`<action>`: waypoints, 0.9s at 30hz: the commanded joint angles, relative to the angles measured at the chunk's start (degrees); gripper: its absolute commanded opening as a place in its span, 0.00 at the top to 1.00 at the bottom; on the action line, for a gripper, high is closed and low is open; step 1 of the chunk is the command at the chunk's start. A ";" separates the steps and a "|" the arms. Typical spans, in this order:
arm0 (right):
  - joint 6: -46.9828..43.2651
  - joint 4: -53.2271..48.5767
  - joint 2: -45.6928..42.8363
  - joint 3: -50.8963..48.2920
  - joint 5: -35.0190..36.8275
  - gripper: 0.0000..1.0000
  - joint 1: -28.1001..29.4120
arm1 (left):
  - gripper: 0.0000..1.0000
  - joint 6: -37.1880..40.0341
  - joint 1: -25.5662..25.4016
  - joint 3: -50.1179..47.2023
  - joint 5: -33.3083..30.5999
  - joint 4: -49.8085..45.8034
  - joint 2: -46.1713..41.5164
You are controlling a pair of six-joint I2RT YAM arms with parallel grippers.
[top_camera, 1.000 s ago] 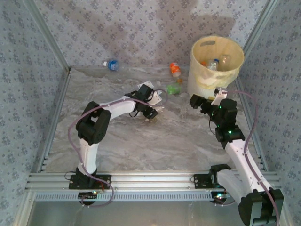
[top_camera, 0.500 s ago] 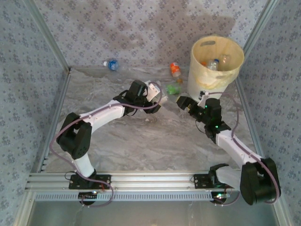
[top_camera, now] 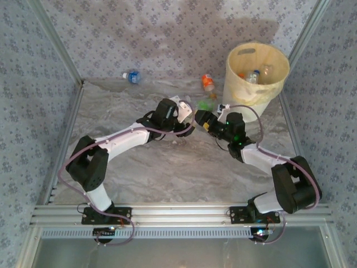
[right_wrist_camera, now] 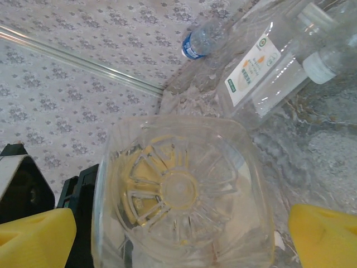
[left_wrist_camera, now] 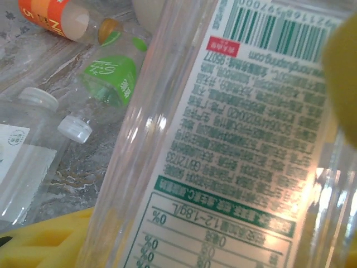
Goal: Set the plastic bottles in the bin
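Clear plastic with a white-and-green printed label: the held bottle (left_wrist_camera: 223,139) is clenched in the left hand (top_camera: 186,120), near the middle of the surface (top_camera: 139,167) and apparently lifted off it.

Its long axis runs from the left hand toward the right hand (top_camera: 201,119), so the ribbed base faces straight into the right wrist camera. The right hand's yellow fingers (right_wrist_camera: 34,231) are released and stand wide on either side of that base. No contact is visible.

The two hands are just beside each other, tip to tip. The bin (top_camera: 279,61) stands at the far right corner, beyond the right arm and well apart from the left hand. The right arm is the nearer to it. Judgement: the coming move is a handover, so the right hand must close squarely across the base before the left lets go.

Loose items:
- A green-labelled bottle (top_camera: 206,104) lies just behind the hands.
- An orange-labelled bottle (top_camera: 207,82) lies farther back, near the bin's foot.
- A blue-labelled bottle (top_camera: 131,76) lies at the far wall, well apart.
- A clear white-labelled bottle (right_wrist_camera: 262,72) lies on the surface near the held one.

Room for moving is open in front of the bin, and the near half of the surface is bare. Risk: the smooth, wide base may slip from a shallow grip.
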 commanded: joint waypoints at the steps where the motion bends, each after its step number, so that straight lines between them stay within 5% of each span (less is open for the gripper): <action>1: 2.64 3.77 2.47 2.61 -0.68 0.02 0.88 | 0.35 0.28 -0.86 0.15 2.86 3.16 -1.54; 7: 3.02 3.82 3.12 3.11 0.17 0.10 0.90 | 0.35 -0.21 -0.99 0.42 4.20 3.49 -1.27; 17: 2.12 1.39 1.75 2.00 3.09 0.37 0.83 | 0.32 -2.31 -0.99 0.20 7.57 5.48 -0.93; 24: -5.31 -7.91 -4.81 2.65 5.31 0.46 -0.44 | 0.02 -6.64 -0.32 0.73 9.61 5.68 -3.89; 27: -10.99 -15.14 -8.39 4.63 5.74 0.46 -1.86 | 0.02 -9.50 0.68 0.84 11.74 5.37 -7.03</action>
